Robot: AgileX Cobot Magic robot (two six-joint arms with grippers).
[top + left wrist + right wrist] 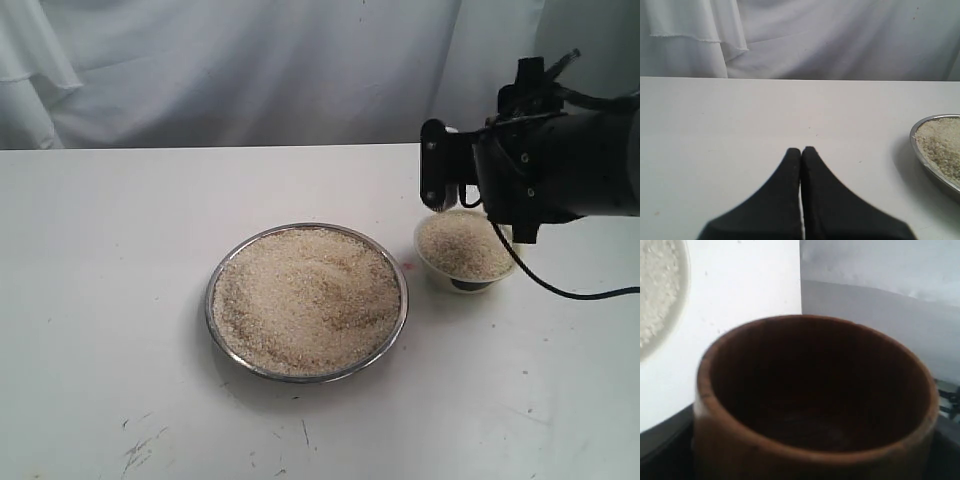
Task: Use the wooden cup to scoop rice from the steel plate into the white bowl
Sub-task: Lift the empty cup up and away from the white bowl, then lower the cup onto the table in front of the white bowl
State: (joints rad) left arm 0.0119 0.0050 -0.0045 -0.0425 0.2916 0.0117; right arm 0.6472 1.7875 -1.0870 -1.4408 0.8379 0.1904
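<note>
The steel plate [212, 310] sits mid-table, heaped with rice [305, 298]. To its right stands the white bowl [432, 262], also full of rice [462, 245]. My right gripper [448, 185] hangs just above the bowl's far edge. It is shut on the wooden cup [815, 390], which fills the right wrist view; no rice shows in the cup's dark inside. The cup hides the fingers there, and the bowl's rim [686, 285] shows beyond it. My left gripper [801, 150] is shut and holds nothing. It hovers over bare table with the plate's rim [920, 152] off to one side.
White cloth hangs behind the table [100, 250]. Scuff marks [140, 450] mark the table's front left. A black cable [560, 290] loops from the right arm over the table past the bowl. The left arm is out of the exterior view.
</note>
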